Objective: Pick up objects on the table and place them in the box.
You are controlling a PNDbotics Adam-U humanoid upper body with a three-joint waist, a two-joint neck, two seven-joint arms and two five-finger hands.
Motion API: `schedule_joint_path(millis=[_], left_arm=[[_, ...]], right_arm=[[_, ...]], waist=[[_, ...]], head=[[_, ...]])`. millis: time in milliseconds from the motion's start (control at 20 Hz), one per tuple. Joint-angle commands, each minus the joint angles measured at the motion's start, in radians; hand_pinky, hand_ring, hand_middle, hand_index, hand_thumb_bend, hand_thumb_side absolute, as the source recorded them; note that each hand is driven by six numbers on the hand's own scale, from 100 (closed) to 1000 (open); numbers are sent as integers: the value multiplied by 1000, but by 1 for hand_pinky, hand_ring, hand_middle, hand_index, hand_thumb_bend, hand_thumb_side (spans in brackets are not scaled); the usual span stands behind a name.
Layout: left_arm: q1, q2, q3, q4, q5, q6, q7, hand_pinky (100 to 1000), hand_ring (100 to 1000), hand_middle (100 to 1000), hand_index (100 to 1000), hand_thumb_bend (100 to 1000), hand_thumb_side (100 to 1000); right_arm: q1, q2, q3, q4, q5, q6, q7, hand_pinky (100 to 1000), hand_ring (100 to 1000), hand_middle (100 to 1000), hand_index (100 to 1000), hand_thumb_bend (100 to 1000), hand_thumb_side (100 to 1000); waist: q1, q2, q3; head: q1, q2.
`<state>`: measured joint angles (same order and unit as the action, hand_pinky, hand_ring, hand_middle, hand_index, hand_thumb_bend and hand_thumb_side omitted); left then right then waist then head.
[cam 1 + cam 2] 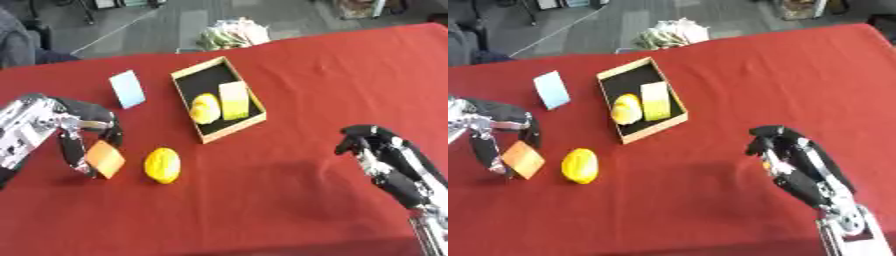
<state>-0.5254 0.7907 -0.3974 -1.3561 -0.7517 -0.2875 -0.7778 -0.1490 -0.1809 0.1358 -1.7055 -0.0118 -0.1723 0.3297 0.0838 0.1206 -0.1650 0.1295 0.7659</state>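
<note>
red cloth [289, 200] covers the whole table, which lies a little askew in both views. nearest, at the lower right, the right hand [785, 152] hangs over bare cloth with its fingers curled inward and nothing in them; its dark forearm runs off toward the lower right corner, and a faint shadow lies on the cloth to its left. across on the left side, the left hand [83, 135] comes in from the left edge and pinches an orange card [105, 159] between thumb and fingers; the card is tilted on one corner, and whether that corner touches the cloth cannot be told. just right of the card, apart from the hand, a yellow fruit [163, 165] lies on the cloth, lemon-like in shape. farther back, near the table's middle, the box [229, 131] sits open, a shallow tray with tan walls and a black floor, turned at an angle. inside it a second yellow fruit [205, 108] lies toward the left wall, and a pale yellow-green block [234, 100] lies beside it on the right, the two close together or touching. left of the box, well apart from it, a light blue card [128, 88] lies flat on the cloth. beyond the far edge, grey floor and a pale crumpled bundle [232, 34].
</note>
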Motion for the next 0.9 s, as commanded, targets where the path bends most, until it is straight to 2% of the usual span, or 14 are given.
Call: schedule_joint_path(millis=[50,200,250,300,500,650,750,900], left_arm=[[-9,22,20,-1,-19,-2,34,674,528,476,594,506,100],[-9,23,28,-6,-15,1,58,640,490,433,549,468,100],[-9,24,31,-11,-11,3,64,627,475,415,533,374,100],[-10,26,36,-18,-6,6,68,626,474,413,532,451,100],[-36,37,65,-71,30,29,65,629,467,405,528,428,100],[-92,33,85,-115,51,51,65,637,470,408,532,431,100],[-151,6,93,-120,47,66,65,641,472,410,532,434,100],[-246,-72,99,-78,13,87,86,659,489,424,547,436,100]], right_arm=[[-11,-6,-1,-10,2,-5,0,728,594,544,731,100,422],[-10,-5,-2,-10,3,-5,-1,727,594,544,731,100,422],[-10,-5,-3,-11,3,-5,-1,728,594,544,732,100,426],[-10,-5,-3,-10,4,-5,-2,727,594,544,732,100,422],[-9,-6,-4,-10,5,-4,-4,728,594,544,731,100,422],[-6,-6,-3,-9,5,-3,-5,728,594,544,731,100,419],[-5,-5,-1,-8,6,-3,-4,728,594,544,731,100,418],[-3,-3,2,-5,5,-2,-2,728,593,544,731,100,414]], waist=[[-10,-10,2],[-10,-10,2],[-10,-10,2],[-10,-10,2],[-9,-12,2],[-9,-14,2],[-10,-16,1],[-14,-18,-2]], head=[[-1,4],[-3,4],[-3,4],[-5,4],[-9,3],[-8,4],[-9,4],[-10,4]])
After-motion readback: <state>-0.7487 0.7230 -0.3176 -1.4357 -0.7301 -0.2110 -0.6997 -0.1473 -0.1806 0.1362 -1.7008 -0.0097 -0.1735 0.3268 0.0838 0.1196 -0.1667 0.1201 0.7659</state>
